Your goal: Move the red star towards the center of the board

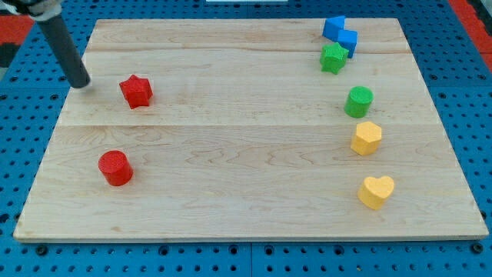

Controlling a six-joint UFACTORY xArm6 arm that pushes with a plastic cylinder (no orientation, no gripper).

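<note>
On the desk's (246,192) upper left: rod lined up left of the red star.
The wooden desk carries the red star (136,91) near its ten o'clock edge. My tip (80,83), a bare end effector holding nothing, stands just beside the star at its nine o'clock, apart, seemingly placed to push it toward three o'clock, centreward.

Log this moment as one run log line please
tip: left of red star, apart | star: upper left of board | push: not begun
</note>
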